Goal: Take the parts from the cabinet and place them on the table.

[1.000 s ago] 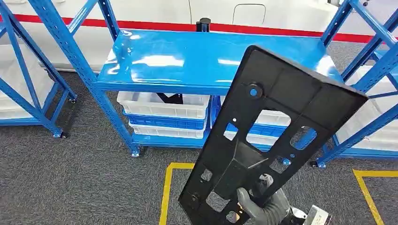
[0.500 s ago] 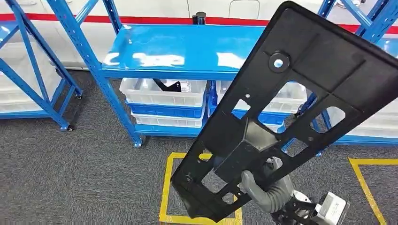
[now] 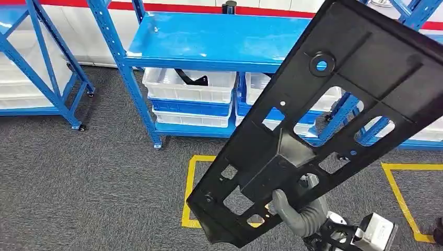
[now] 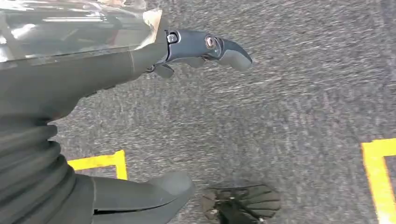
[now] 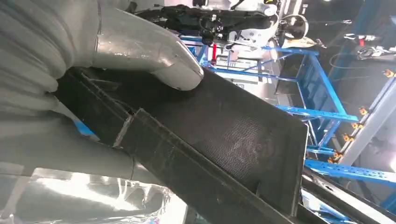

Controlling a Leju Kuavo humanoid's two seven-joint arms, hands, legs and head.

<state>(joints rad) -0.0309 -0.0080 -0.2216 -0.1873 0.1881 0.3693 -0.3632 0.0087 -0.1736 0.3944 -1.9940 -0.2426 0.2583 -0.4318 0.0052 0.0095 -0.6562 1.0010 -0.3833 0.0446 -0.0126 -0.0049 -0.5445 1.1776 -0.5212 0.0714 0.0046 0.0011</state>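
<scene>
My right hand (image 3: 303, 212) grips the lower end of a large flat black plastic panel (image 3: 334, 110) with several cut-out holes, held tilted up across the right half of the head view. Up close in the right wrist view, the thumb (image 5: 154, 51) presses on the panel's textured face (image 5: 224, 135). The blue cabinet's bare top shelf (image 3: 219, 39) stretches behind the panel. On the level below, a white bin (image 3: 189, 86) holds another black part (image 3: 192, 79). My left hand (image 4: 140, 60) hangs over the carpet with its fingers apart, holding nothing.
More white and blue bins (image 3: 190, 112) are stacked under the shelf. Another blue rack (image 3: 36, 63) stands at the left. Yellow tape squares (image 3: 190, 188) mark the grey carpet in front of the cabinet.
The camera has shifted, so the cabinet sits higher and further right in the picture. The panel has risen and now looms larger in the head view, still gripped by my right hand.
</scene>
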